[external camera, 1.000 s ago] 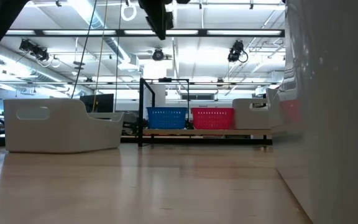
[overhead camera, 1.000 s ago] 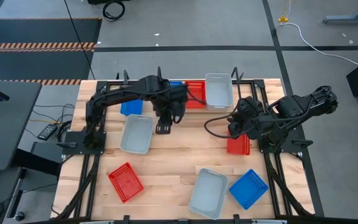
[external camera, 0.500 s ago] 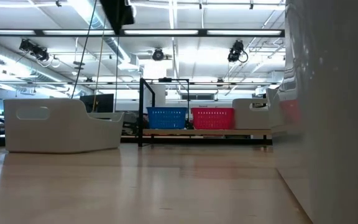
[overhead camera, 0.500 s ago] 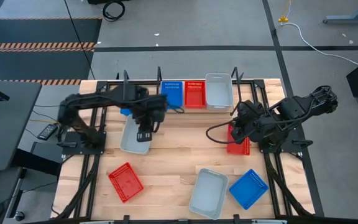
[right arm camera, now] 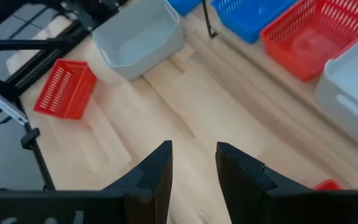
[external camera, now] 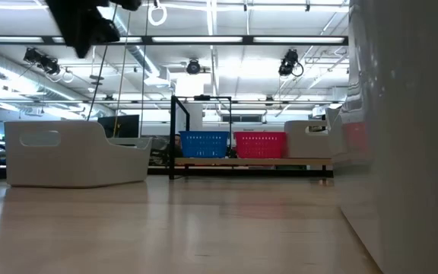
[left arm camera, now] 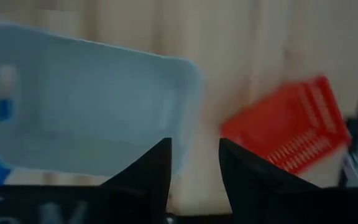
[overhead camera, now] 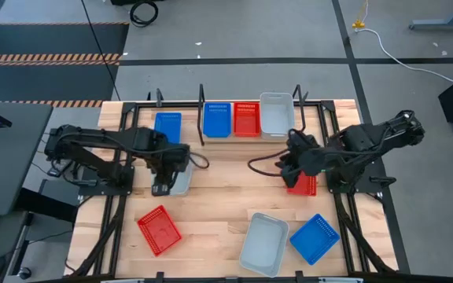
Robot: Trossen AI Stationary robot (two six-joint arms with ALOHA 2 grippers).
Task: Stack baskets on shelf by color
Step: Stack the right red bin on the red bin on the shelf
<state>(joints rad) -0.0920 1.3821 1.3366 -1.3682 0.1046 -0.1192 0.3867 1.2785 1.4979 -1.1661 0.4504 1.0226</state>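
Observation:
On the shelf [overhead camera: 297, 101] at the table's far edge stand a blue basket [overhead camera: 217, 119], a red basket [overhead camera: 247, 119] and a white basket [overhead camera: 277, 115], side by side. My left gripper [overhead camera: 163, 187] hangs open over the near end of a loose white basket [left arm camera: 92, 106] left of centre, nothing between its fingers. My right gripper [overhead camera: 284, 167] is open in the air right of centre, just left of a red basket [overhead camera: 303, 185] that lies under its arm. A second blue basket [overhead camera: 167, 126] rests flat on the table left of the shelf.
Near the front edge lie a red basket [overhead camera: 159, 230], a white basket [overhead camera: 263, 244] and a blue basket [overhead camera: 314, 237]. The white one fills the low view's right side [external camera: 401, 137]. Bare wood [overhead camera: 226, 189] stretches between the two grippers.
My left gripper has swung from the shelf toward the table's near left, sinking a little, and now stands over the loose white basket's near end. My right gripper has shifted slightly toward the table's left and tipped. No basket has moved.

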